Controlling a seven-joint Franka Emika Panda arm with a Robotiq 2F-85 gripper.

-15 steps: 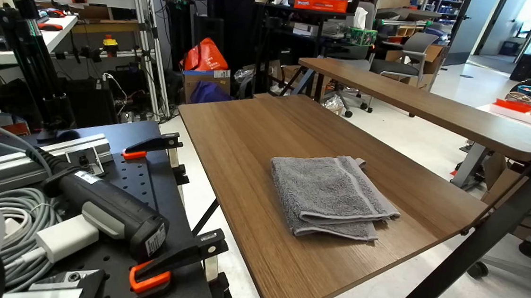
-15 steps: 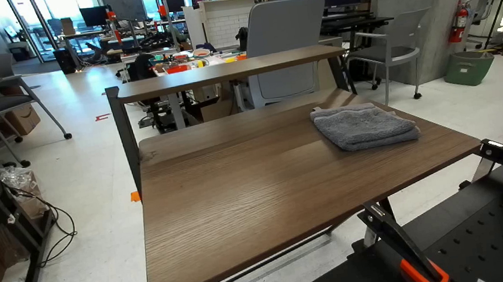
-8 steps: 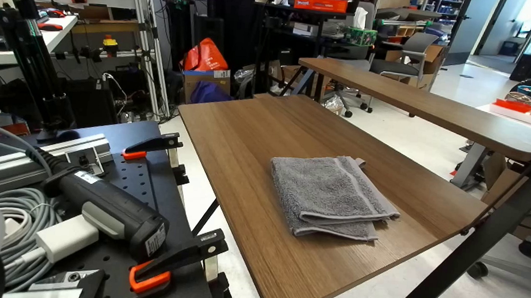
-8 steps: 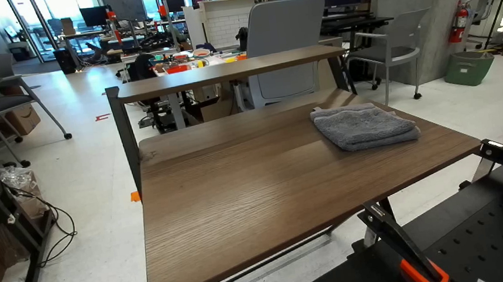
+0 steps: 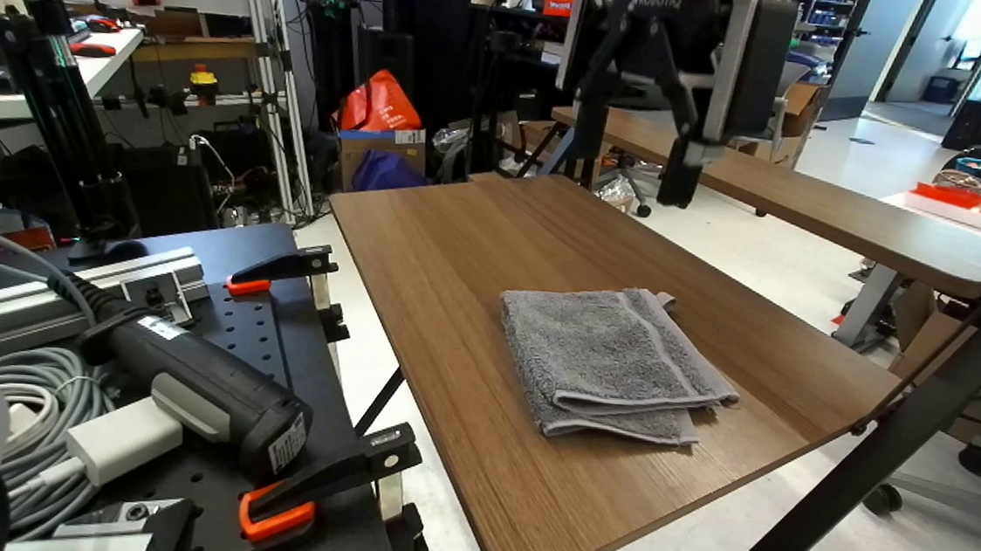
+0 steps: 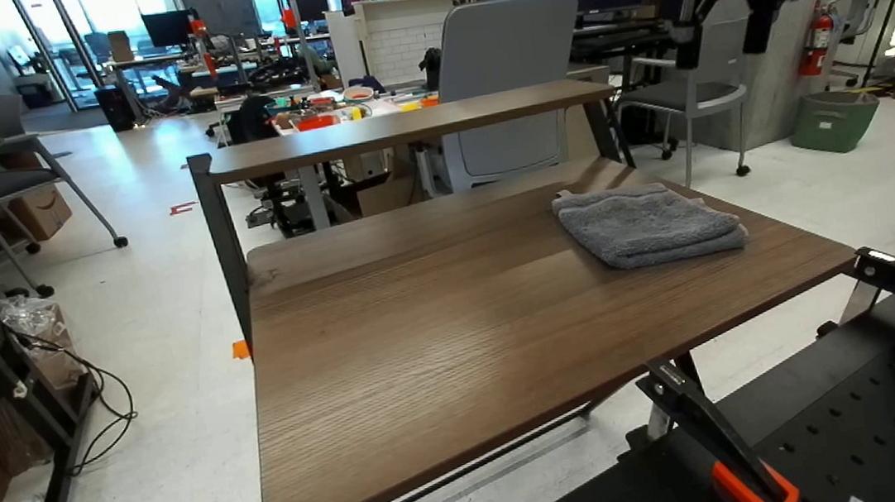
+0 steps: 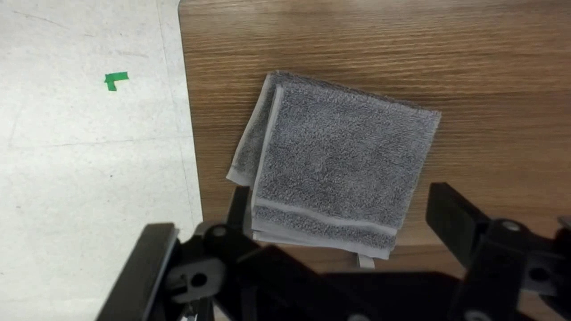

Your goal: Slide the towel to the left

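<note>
The grey towel (image 5: 607,350) lies folded and roughly square on the brown wooden tabletop (image 5: 440,245), near one end of it. It also shows in an exterior view (image 6: 649,226) and fills the middle of the wrist view (image 7: 343,151). Its layered hems and a small white loop show in the wrist view. My gripper (image 5: 635,164) hangs in the air above the table, apart from the towel, with its fingers pointing down. It also shows in an exterior view (image 6: 724,46). In the wrist view my gripper (image 7: 340,191) is wide open, with nothing between its fingers.
A raised wooden shelf (image 5: 777,193) runs along the far long side of the table on dark metal legs. A black bench (image 5: 233,325) with orange-tipped clamps (image 5: 279,513), cables and a black handheld device (image 5: 194,375) stands beside the table. A grey office chair (image 6: 507,70) stands beyond the shelf.
My gripper has come into both exterior views from above, open; it was out of view before. The towel has not moved.
</note>
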